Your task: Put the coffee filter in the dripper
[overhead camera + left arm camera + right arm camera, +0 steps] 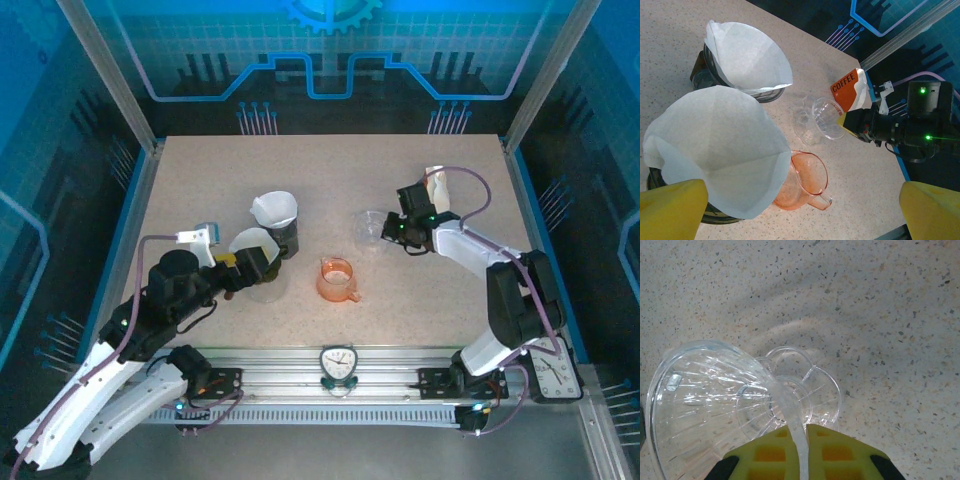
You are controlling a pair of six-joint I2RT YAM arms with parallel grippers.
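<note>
Room is widest along the upper strip of the table [330, 160], where bare speckled surface runs to the back wall, and again at lower right beside the right arm. From overhead, the clear dripper [372, 228] sits right of centre, well in from the table's right edge, and the right tool [395, 228] is clamped on it. My right wrist view shows the yellow fingers [770, 455] pinching the dripper's thin rim wall, and the cone looks tipped. The coffee bag [437, 188] stands just behind that tool. The left tool [250, 265] hangs spread wide over the near filter [252, 243], gripping nothing. The far filter [274, 208] sits just above it in a dark holder. Between the filters and the dripper, the orange pitcher [337, 278] crowds the lower middle. A small clock [338, 362] sits on the front rail.
</note>
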